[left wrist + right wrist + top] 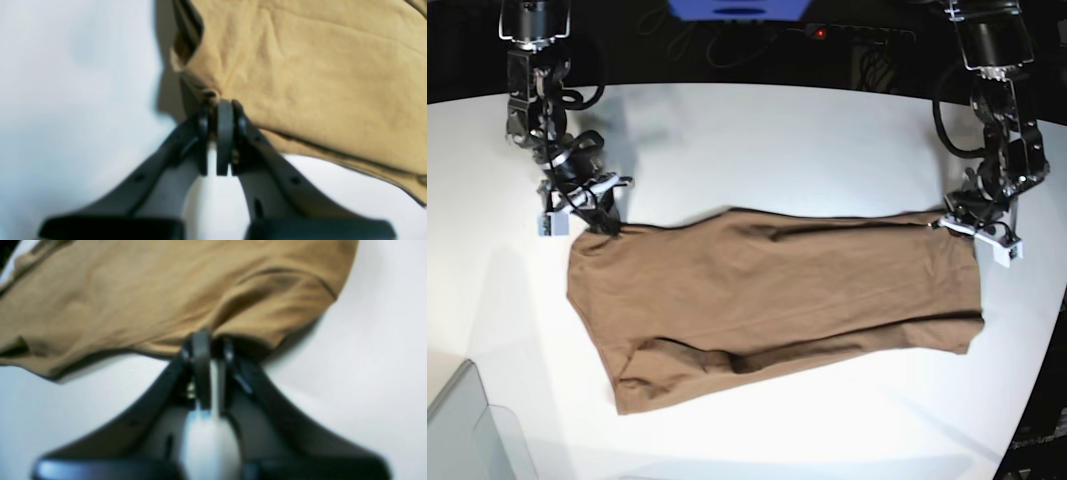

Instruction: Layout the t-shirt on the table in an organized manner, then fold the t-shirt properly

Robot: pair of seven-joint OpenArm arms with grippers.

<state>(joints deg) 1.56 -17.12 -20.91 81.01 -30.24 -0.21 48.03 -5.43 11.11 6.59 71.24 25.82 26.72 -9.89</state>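
The t-shirt (777, 300) lay spread lengthwise across the middle of the table (757, 140), brown, mostly flat, its long axis running side to side in the base view. Its far edge was drawn fairly straight between the two arms; the near edge sagged into an uneven curve with a rolled fold along the lower part, and a dark crease ran across the upper middle. Corners nearest the camera were rounded and slightly bunched. The left gripper (222, 110) was clamped on a corner of the cloth, jaws closed, fabric puckered where it entered them; from the left wrist view the shirt (317, 73) looked lighter, tan, with soft wrinkles and a hem line along its lower border. The right gripper (208, 343) was still closing on the opposite corner, cloth gathered into a ridge above the fingers (200, 366). Both wrist views were blurred. A grey translucent bin corner (467, 430) sat at the near edge of the base view, well apart from the shirt.
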